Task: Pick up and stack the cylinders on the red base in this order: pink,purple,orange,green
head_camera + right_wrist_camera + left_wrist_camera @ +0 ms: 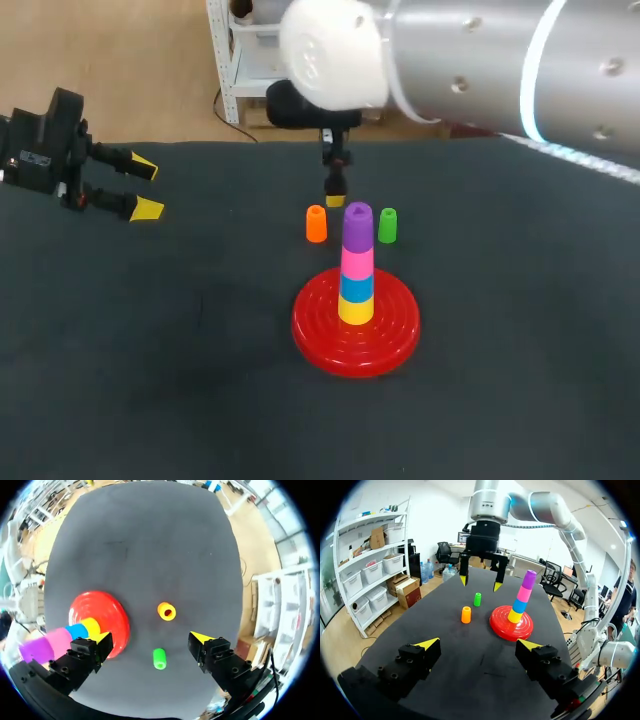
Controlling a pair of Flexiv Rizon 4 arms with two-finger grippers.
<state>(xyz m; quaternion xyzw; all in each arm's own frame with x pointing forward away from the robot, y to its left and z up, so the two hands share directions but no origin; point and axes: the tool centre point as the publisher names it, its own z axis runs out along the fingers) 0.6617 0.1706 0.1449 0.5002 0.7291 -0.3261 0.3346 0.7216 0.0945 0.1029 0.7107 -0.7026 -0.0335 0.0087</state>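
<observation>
1. Nearest on the counter (150, 380), the base (330, 345) carries a tall stack with purple (358, 222) topmost on pink (357, 262); a low carry could knock it over
2. Just behind it stand orange (316, 224) and green (387, 226), apart; orange is next, and taking green would break the order
3. Above them the right fingers (496, 586) hang spread and empty; an off-centre descent could tip orange
4. Far to the side, the left fingers (147, 208) are spread too, holding nothing

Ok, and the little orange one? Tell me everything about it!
The orange cylinder is small, plastic-looking, slightly tapered, with a hole in its top. It stands upright on the dark table, near the red base, beside the green cylinder but apart from it. Nothing touches it; the right gripper hangs open above.
</observation>
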